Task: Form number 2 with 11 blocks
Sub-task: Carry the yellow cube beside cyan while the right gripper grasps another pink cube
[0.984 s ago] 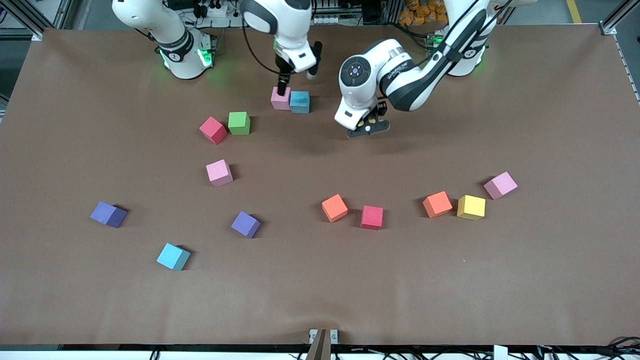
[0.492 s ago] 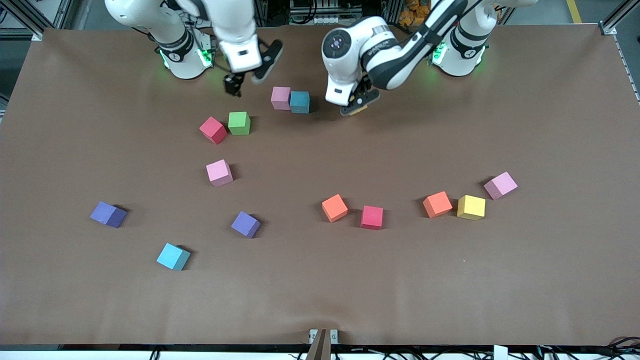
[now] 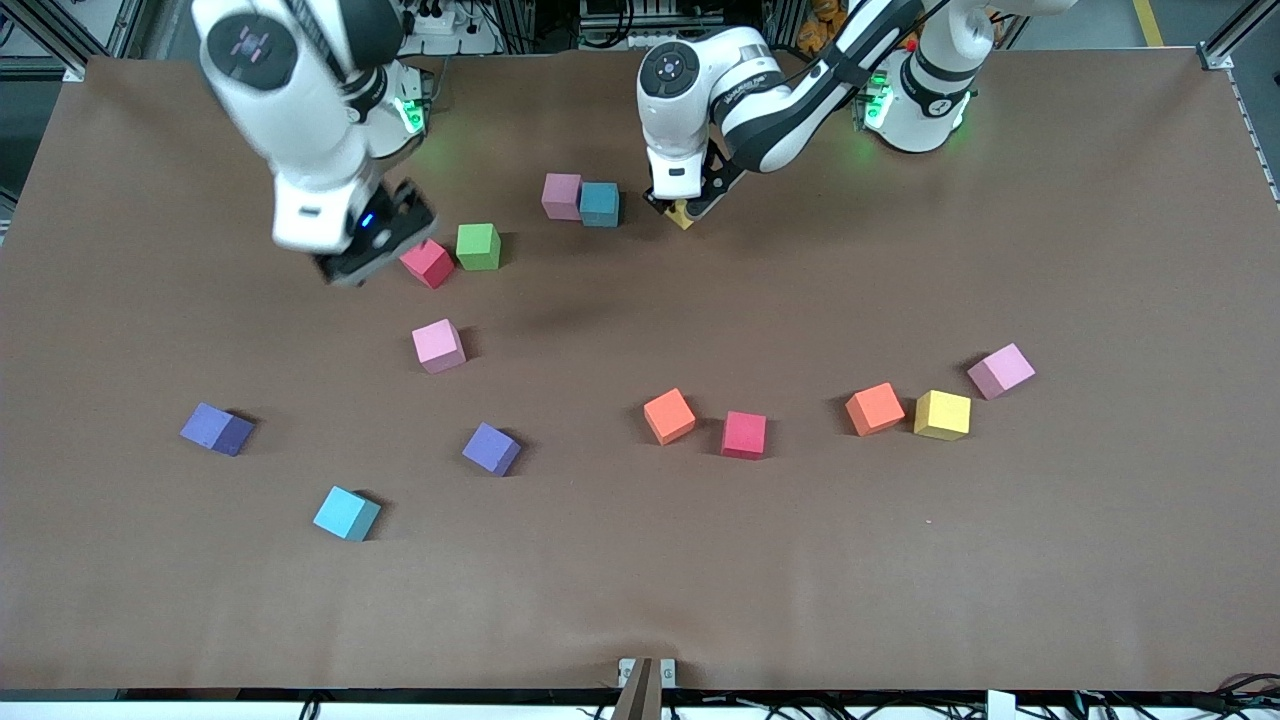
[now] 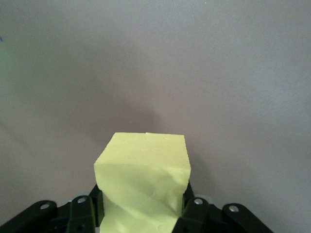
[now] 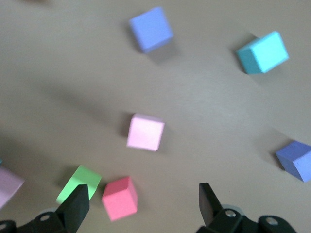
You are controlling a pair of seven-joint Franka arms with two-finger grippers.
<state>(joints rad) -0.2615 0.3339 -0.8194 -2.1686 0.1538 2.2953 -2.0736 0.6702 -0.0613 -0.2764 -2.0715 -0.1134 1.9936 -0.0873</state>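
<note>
Jaws, left gripper [image 3: 683, 212]: clenched on a yellow block [image 4: 143, 182], held over bare table just beside the dark cyan block [image 3: 600, 204] toward the left arm's end. Jaws, right gripper [image 5: 141, 206]: spread wide, empty, hanging over the table by the red block [image 3: 427, 261]. Left wrist view: shows the yellow block's faces and edges pinched between both fingers, with only plain brown table [image 3: 1100, 560] past it; the front view shows just a yellow corner under the wrist. Right wrist view: shows both black fingertips apart, and beneath them the red block, green cube [image 5: 79, 184], a pink block [image 5: 145, 132], two purple blocks [image 5: 151, 28] and a light cyan block [image 5: 263, 52]. Number 2, started: a pink block [image 3: 562, 195] touching the dark cyan block, at 12 o'clock on the table near the bases. Loose blocks, front view only: orange [image 3: 669, 416] and red [image 3: 744, 435] near centre; orange [image 3: 875, 408] close to yellow [image 3: 942, 415], with pink [image 3: 1000, 370] near, at 4 o'clock. Open room: wide bare strip along the 6 o'clock edge; corners at the left arm's end bare; clear gap between the started row and the centre blocks.
</note>
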